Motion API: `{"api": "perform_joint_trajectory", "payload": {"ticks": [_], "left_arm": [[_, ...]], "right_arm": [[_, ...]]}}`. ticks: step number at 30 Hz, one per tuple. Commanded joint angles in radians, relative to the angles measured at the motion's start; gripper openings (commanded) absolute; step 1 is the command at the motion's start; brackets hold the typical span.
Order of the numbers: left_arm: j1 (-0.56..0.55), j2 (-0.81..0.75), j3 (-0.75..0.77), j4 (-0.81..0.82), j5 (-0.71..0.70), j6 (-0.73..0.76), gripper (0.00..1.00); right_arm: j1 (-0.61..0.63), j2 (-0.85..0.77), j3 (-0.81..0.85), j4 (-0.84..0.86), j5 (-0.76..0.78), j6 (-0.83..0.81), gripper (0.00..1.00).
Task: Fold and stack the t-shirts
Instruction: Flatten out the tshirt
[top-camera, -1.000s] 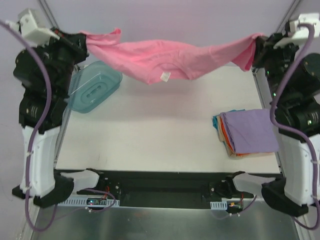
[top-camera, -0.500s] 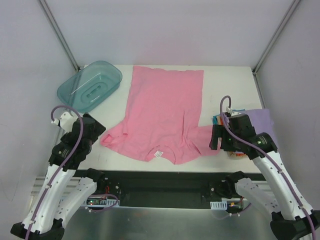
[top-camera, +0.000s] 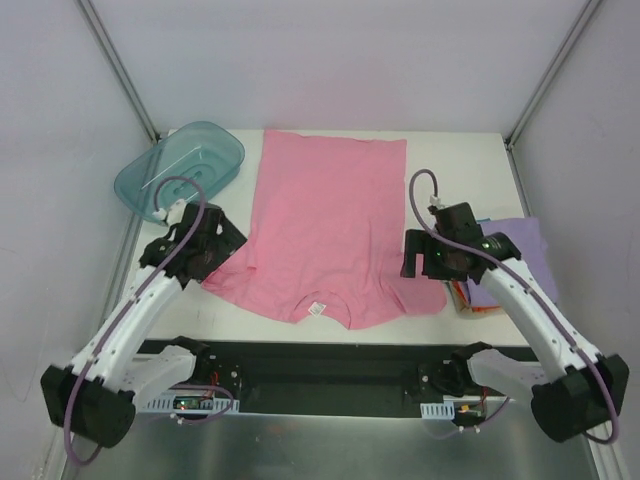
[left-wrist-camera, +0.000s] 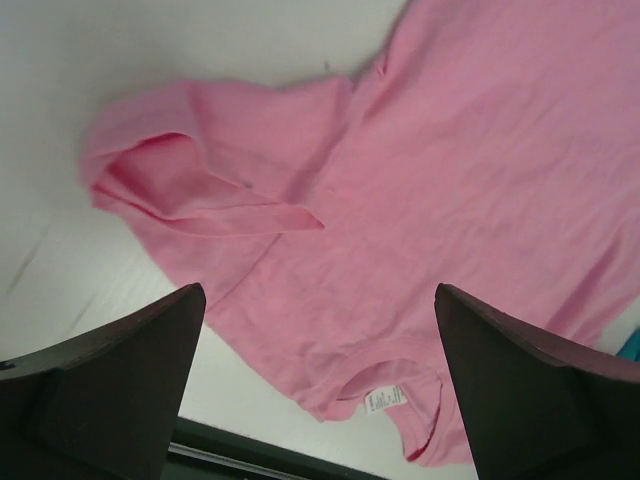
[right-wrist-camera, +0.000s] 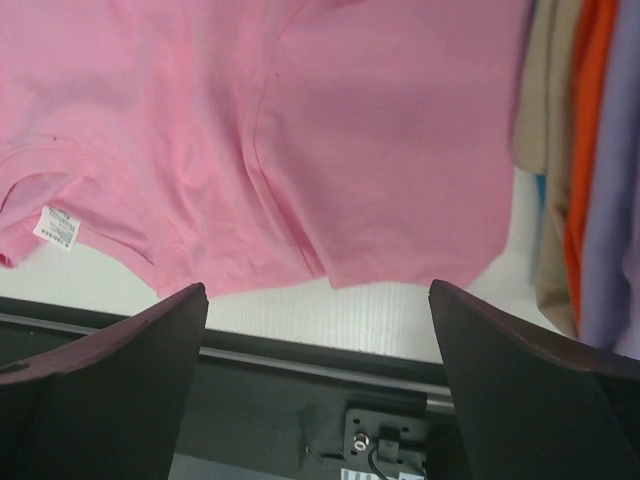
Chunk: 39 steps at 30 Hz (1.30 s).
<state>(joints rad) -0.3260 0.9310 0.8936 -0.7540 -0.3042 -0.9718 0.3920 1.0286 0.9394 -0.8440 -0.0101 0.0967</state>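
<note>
Top external: pink tee (top-camera: 325, 225) flat on tabletop (top-camera: 450, 170), long axis near-to-far, collar nearest. Spread, empty left end effector (left-wrist-camera: 318, 290) above rumpled left sleeve (left-wrist-camera: 190, 190); right end effector (right-wrist-camera: 318, 287) likewise above right sleeve (right-wrist-camera: 400, 180).

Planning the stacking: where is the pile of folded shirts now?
In the top view the folded pile lies at the table's right edge, lavender on top, just right of the pink t-shirt's sleeve and partly under the right arm.
</note>
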Motion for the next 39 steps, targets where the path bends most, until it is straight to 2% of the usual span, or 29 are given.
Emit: {"api": "perform_joint_trajectory", "payload": {"ticks": [1,2,5,11,14,17,19,20,22,23,26,29,30,33,35,39], "left_arm": [[-0.008,0.191,-0.071,0.278,0.324,0.100,0.99],[-0.011,0.221,-0.081,0.359,0.409,0.097,0.99],[-0.028,0.328,-0.105,0.455,0.496,0.091,0.99],[-0.038,0.517,-0.082,0.476,0.465,0.107,1.00],[-0.024,0.575,-0.067,0.466,0.386,0.130,0.99],[-0.012,0.623,-0.048,0.455,0.387,0.133,0.99],[-0.012,0.663,-0.027,0.453,0.379,0.131,0.99],[-0.012,0.680,-0.015,0.453,0.379,0.134,0.99],[-0.012,0.736,0.036,0.455,0.402,0.142,0.99],[-0.012,0.758,0.059,0.455,0.418,0.145,0.99],[-0.025,0.856,0.178,0.455,0.448,0.186,0.99],[-0.073,0.939,0.312,0.453,0.473,0.252,0.99],[-0.085,0.966,0.365,0.453,0.485,0.287,0.99],[-0.119,0.953,0.384,0.447,0.485,0.300,0.99],[-0.116,0.893,0.358,0.443,0.449,0.297,0.99],[-0.111,0.723,0.216,0.406,0.280,0.282,0.99]], "right_arm": [[0.022,0.164,0.036,0.170,-0.063,0.012,0.97],[0.025,0.195,0.038,0.192,-0.068,0.017,0.97],[0.044,0.313,0.035,0.270,-0.093,0.037,0.97],[0.073,0.563,0.081,0.301,-0.129,0.025,0.97],[0.100,0.613,0.064,0.321,-0.171,0.017,0.97],[0.160,0.611,0.001,0.352,-0.209,0.020,0.97],[0.234,0.601,-0.039,0.405,-0.282,0.032,0.97],[0.264,0.587,-0.086,0.439,-0.400,0.043,0.97],[0.393,0.577,-0.109,0.514,-0.468,0.092,0.97],[0.497,0.577,-0.096,0.523,-0.491,0.101,0.97],[0.676,0.596,-0.030,0.554,-0.517,0.110,0.97],[0.746,0.613,0.077,0.600,-0.570,0.087,0.97],[0.748,0.608,0.113,0.597,-0.565,0.077,0.97],[0.717,0.558,0.151,0.539,-0.505,0.026,0.97],[0.658,0.495,0.138,0.523,-0.466,0.006,0.97],[0.512,0.390,0.090,0.439,-0.343,-0.023,0.97]]}}
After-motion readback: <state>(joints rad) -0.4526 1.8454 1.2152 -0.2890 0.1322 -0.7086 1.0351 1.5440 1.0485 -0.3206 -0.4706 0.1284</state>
